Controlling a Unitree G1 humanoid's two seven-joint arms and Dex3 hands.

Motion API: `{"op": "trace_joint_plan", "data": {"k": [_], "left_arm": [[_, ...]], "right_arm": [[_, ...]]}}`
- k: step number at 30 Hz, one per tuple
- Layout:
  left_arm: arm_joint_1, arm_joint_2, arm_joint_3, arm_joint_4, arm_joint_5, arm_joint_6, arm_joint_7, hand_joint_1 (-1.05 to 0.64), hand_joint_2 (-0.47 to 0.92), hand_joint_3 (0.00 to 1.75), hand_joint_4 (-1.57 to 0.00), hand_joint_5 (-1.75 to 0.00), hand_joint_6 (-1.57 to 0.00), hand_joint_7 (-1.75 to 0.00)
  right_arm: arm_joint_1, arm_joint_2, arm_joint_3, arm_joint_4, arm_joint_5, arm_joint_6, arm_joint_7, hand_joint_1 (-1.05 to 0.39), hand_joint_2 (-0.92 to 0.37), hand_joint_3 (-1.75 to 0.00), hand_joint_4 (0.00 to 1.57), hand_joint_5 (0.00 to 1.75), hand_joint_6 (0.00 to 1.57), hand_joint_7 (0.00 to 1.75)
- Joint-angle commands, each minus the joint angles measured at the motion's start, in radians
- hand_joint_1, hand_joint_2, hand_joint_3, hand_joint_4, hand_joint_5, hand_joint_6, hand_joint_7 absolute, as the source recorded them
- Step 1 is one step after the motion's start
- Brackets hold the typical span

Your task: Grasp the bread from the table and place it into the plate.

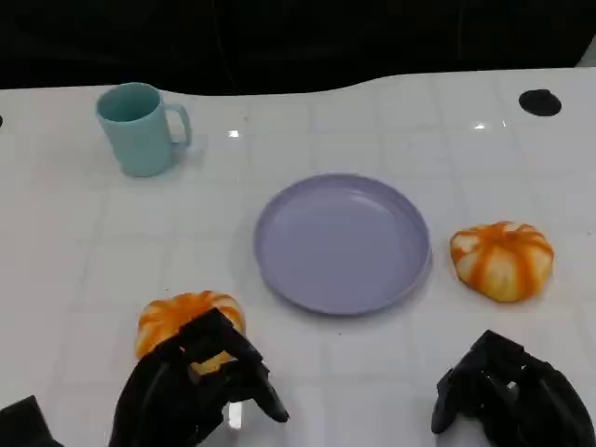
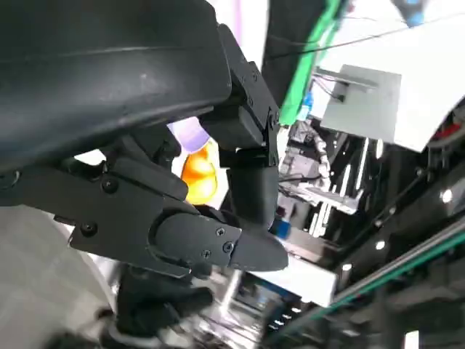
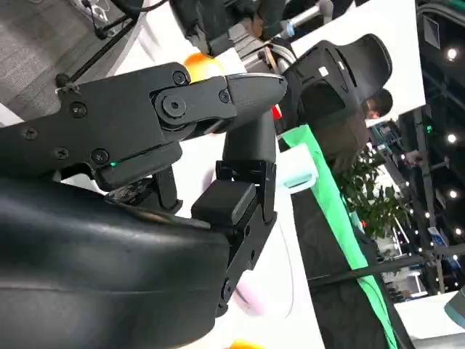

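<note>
The left hand (image 1: pixel 197 384) opens its fingers by the bread (image 1: pixel 183 321) just ahead of it; the right hand (image 1: pixel 510 396) sits curled, empty, behind another bread (image 1: pixel 502 260).

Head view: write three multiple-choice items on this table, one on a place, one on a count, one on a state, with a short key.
1. Where does the mug stand from the plate?
A. far left
B. near right
C. on it

2. How many orange breads are on the table?
A. one
B. two
C. three

3. What is in the plate?
A. a bread
B. the mug
C. nothing

Key: 1 A, the mug sits toward the far left corner. 2 B, one bread lies by the left robot hand, another bread right of the plate. 3 C, its purple surface shows bare.
</note>
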Motion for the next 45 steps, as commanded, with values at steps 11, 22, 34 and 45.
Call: {"op": "trace_joint_plan", "data": {"k": [11,22,34,45], "left_arm": [[0.047,0.18,-0.006,-0.195,0.493,-0.338,0.38,-0.65,0.83,0.0,-0.03,-1.32,-0.1,-0.75],[0.049,0.275,0.019,-0.434,0.992,-0.262,0.718,-0.79,0.9,0.03,0.0,-1.51,0.0,-0.86],[0.049,0.423,-0.099,-0.606,1.345,0.046,0.688,-0.82,0.92,0.02,0.0,-1.44,0.0,-0.64],[-0.071,0.5,-0.283,-0.443,1.52,0.198,0.705,-0.89,0.92,0.02,0.0,-1.38,0.0,-0.68]], "right_arm": [[0.006,0.004,-0.005,0.022,0.026,-0.021,0.035,-0.56,-0.92,-0.18,0.7,1.57,0.7,1.17],[0.017,0.007,0.002,0.011,0.014,-0.032,0.02,-0.57,-0.92,-0.18,0.72,1.56,0.73,1.17],[0.038,-0.001,0.019,-0.038,0.003,-0.001,-0.013,-0.59,-0.92,-0.16,0.71,1.56,0.72,1.18],[0.041,-0.008,0.026,-0.044,0.007,-0.013,-0.011,-0.57,-0.92,-0.19,0.7,1.56,0.69,1.19]]}}
